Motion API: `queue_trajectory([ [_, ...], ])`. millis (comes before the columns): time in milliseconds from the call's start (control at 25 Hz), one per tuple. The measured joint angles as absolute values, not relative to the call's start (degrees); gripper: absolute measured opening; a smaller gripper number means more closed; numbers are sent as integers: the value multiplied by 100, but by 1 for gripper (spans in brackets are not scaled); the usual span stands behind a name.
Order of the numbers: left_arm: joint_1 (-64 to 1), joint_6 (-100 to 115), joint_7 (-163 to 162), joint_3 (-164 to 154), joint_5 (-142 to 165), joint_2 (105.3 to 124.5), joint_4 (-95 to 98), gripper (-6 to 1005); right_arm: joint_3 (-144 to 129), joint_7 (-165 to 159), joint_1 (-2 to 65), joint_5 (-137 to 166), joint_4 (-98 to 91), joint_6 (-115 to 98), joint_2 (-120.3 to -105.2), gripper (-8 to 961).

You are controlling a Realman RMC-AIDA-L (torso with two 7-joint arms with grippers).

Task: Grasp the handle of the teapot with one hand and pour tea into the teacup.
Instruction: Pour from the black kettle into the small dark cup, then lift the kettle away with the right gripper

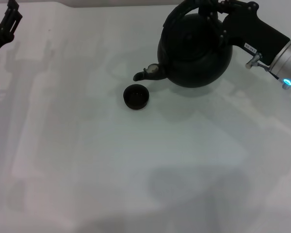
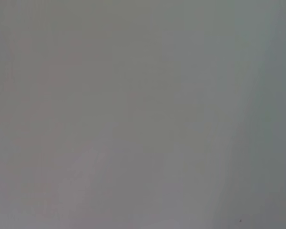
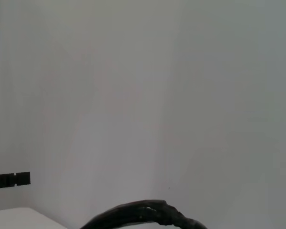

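The large black teapot [image 1: 195, 51] is at the back right of the white table, its short spout [image 1: 146, 74] pointing left and ending just behind the teacup. The small dark teacup [image 1: 136, 96] stands on the table in front of the spout tip, apart from it. My right gripper [image 1: 209, 10] reaches in from the right and is shut on the black arched handle [image 1: 180, 10] at the top of the pot. A piece of the handle also shows in the right wrist view [image 3: 143, 212]. No tea stream shows. My left gripper [image 1: 10, 14] is parked at the far left.
The white table [image 1: 136, 165] carries only the pot and cup, with soft shadows on it. The left wrist view shows only a plain grey surface. A black bar [image 3: 9, 180] shows at the edge of the right wrist view.
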State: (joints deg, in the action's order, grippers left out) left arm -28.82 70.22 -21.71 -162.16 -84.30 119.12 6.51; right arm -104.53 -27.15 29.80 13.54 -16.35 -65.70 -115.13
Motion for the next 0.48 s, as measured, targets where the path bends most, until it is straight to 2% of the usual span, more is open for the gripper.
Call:
queue_trajectory([
  [480,-2882,6976,-2171,-16220,-8410,11918,650,877,-10492,-2323,2997,1353,-1643,-6515,-11524,176],
])
